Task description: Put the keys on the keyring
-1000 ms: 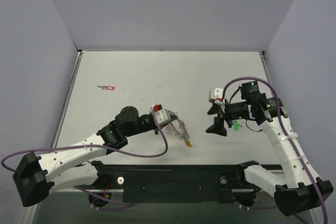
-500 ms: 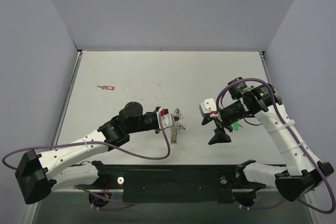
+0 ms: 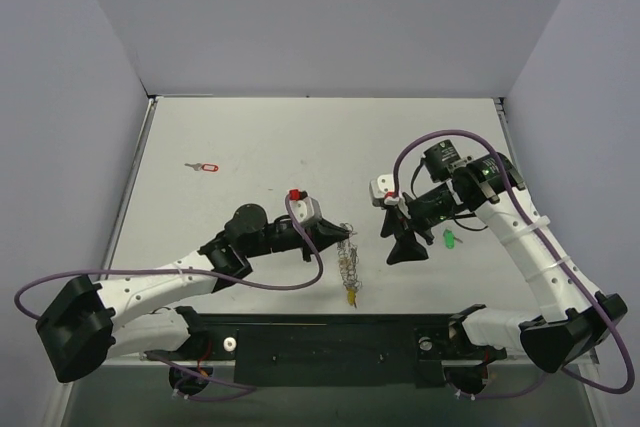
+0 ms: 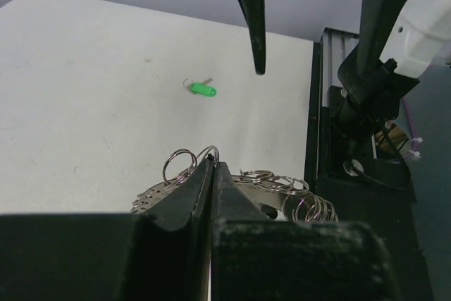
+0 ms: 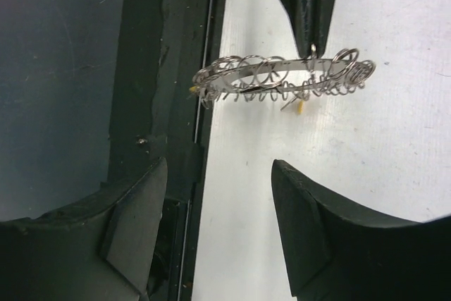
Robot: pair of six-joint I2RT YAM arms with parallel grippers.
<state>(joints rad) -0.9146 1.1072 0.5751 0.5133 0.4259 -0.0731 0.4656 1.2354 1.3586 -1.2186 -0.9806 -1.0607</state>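
Observation:
My left gripper [image 3: 340, 235] is shut on the rim of the keyring [image 3: 350, 263], a silvery ring with many small loops that hangs edge-on with its yellow piece [image 3: 350, 299] at the bottom. The left wrist view shows the jaws pinched on the keyring [image 4: 282, 189]. My right gripper [image 3: 398, 235] is open and empty just right of the ring. In the right wrist view the keyring [image 5: 282, 75] lies ahead of the open fingers [image 5: 317, 223]. The green key [image 3: 450, 240] lies on the table behind the right gripper and also shows in the left wrist view [image 4: 203, 89]. The red key [image 3: 205, 166] lies far left.
The black base rail [image 3: 330, 337] runs along the table's near edge, just below the hanging ring. Purple cables [image 3: 290, 282] loop off both arms. Grey walls enclose the white table [image 3: 300, 137] on three sides.
My left gripper has turned the keyring slightly and moved a little right. My right gripper has swung left, away from the green key, toward the ring.

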